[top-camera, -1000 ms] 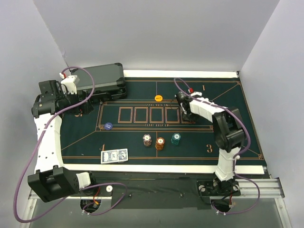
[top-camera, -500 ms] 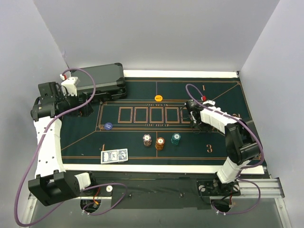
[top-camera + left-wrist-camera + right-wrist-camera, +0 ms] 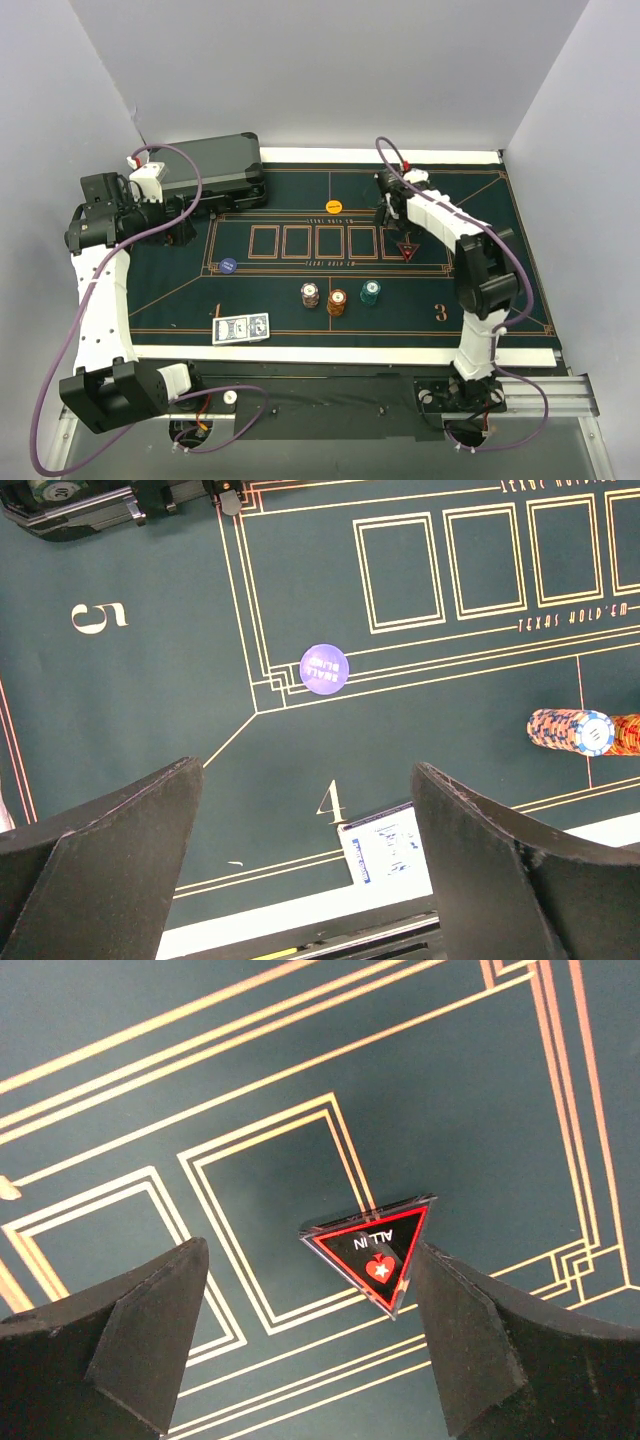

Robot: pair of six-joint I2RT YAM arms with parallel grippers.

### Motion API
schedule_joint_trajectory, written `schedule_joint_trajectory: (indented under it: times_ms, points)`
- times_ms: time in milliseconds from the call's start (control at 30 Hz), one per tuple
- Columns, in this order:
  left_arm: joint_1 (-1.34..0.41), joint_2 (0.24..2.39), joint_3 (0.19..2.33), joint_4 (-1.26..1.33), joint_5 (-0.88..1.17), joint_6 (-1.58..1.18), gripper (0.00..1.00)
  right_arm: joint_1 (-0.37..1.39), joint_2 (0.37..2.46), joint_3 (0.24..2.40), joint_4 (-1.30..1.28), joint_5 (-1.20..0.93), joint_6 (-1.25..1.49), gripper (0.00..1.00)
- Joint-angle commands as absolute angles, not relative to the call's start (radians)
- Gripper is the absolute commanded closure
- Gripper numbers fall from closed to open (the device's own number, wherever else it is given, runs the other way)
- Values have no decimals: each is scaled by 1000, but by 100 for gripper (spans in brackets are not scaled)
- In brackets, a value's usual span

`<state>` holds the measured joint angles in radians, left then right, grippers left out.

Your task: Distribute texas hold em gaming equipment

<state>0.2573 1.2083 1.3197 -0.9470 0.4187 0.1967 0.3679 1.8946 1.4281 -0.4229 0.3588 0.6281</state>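
Poker chip stacks (image 3: 337,300), three in a row mid-mat (image 3: 470,290), blue-backed cards (image 3: 241,328) at its near edge, ALL IN marker (image 3: 378,1250) flat under right gripper (image 3: 305,1260), jaws wide, empty; left gripper (image 3: 305,780) likewise spread, empty.

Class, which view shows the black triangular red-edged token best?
Right wrist view: the black triangular red-edged token is large, its ALL IN lettering readable. The top external view shows the token only as a tiny dark triangle; the left wrist view misses it.
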Motion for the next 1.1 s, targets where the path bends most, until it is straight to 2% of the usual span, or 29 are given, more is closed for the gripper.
schedule_joint_trajectory:
  times_ms: [0, 300, 433, 1067]
  points:
    - [261, 1213, 1351, -946, 417, 212, 4, 371, 1974, 1459, -472, 313, 584, 24]
    - [262, 1206, 1358, -953, 400, 218, 4, 368, 1997, 1424, -442, 282, 571, 30]
    - [262, 1207, 1356, -951, 400, 215, 4, 362, 1973, 1361, -431, 299, 598, 38]
    - [262, 1186, 1328, -943, 396, 216, 4, 232, 1796, 1123, -436, 423, 727, 47]
